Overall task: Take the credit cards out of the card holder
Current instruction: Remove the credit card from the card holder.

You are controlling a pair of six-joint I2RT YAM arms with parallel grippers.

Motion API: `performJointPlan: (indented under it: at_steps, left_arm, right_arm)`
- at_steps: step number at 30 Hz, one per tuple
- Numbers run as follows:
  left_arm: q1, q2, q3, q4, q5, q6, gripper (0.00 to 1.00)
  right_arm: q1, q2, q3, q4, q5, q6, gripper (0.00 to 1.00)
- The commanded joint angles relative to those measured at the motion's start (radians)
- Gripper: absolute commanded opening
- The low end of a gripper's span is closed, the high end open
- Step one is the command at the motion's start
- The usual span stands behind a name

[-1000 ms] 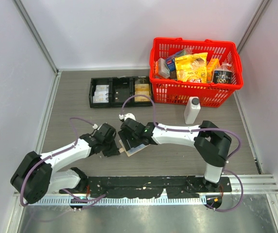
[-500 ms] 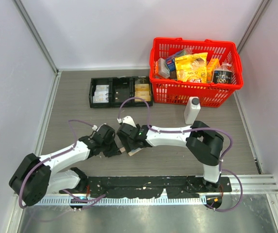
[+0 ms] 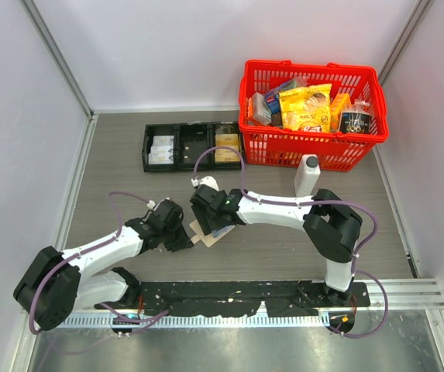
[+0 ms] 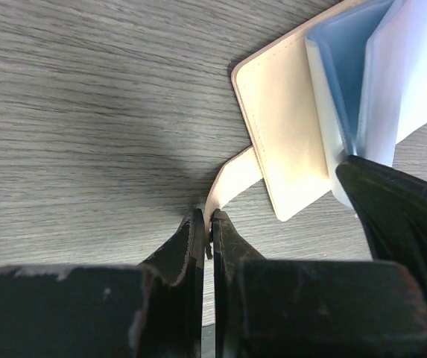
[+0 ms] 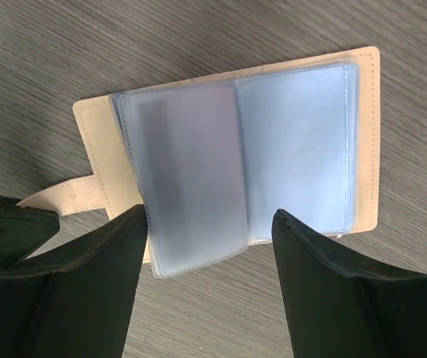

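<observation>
The card holder lies open on the table, tan outside with pale blue clear sleeves inside. Its snap tab is pinched between the shut fingers of my left gripper. My right gripper hovers right over the open sleeves, jaws wide apart, with nothing between them. From above, the card holder peeks out between the left gripper and the right gripper. No credit cards show; the sleeves look uniformly pale.
A black three-compartment tray sits at the back left. A red basket full of packaged goods stands at the back right, with a white bottle in front of it.
The right gripper has shifted sideways over the card holder and turned a little. The left gripper has kept its hold on the tab.
</observation>
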Motion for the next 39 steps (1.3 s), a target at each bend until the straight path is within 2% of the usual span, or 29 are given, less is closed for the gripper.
performJointPlan:
  at_steps: [1, 5, 11, 23, 29, 33, 35, 39]
  left_arm:
    - [-0.004, 0.003, -0.016, -0.017, 0.011, 0.030, 0.00]
    - [-0.003, 0.009, -0.018, -0.010, 0.013, 0.030, 0.00]
    - [-0.004, 0.023, -0.018, -0.001, 0.021, 0.033, 0.00]
    - [-0.003, 0.029, -0.015, 0.007, 0.031, 0.036, 0.00]
    - [-0.003, 0.003, -0.004, -0.026, -0.005, 0.033, 0.00]
    - [0.013, -0.031, 0.024, -0.068, -0.060, 0.064, 0.01]
    - [0.048, -0.036, 0.053, -0.088, -0.059, 0.091, 0.04]
    - [0.132, -0.026, 0.134, -0.134, -0.045, 0.142, 0.12]
  right_arm:
    - [-0.037, -0.072, 0.026, -0.015, -0.040, -0.019, 0.71]
    - [-0.073, -0.106, -0.011, 0.006, -0.102, -0.021, 0.71]
    - [-0.141, -0.158, -0.069, 0.012, -0.115, -0.031, 0.71]
    - [-0.110, -0.113, -0.023, 0.014, -0.147, -0.041, 0.71]
    - [-0.100, -0.123, -0.034, 0.057, -0.259, -0.061, 0.71]
    - [-0.116, -0.159, -0.071, 0.106, -0.403, -0.062, 0.71]
    - [-0.152, -0.178, -0.100, 0.144, -0.487, -0.047, 0.71]
    - [-0.244, -0.219, -0.178, 0.216, -0.552, -0.010, 0.69]
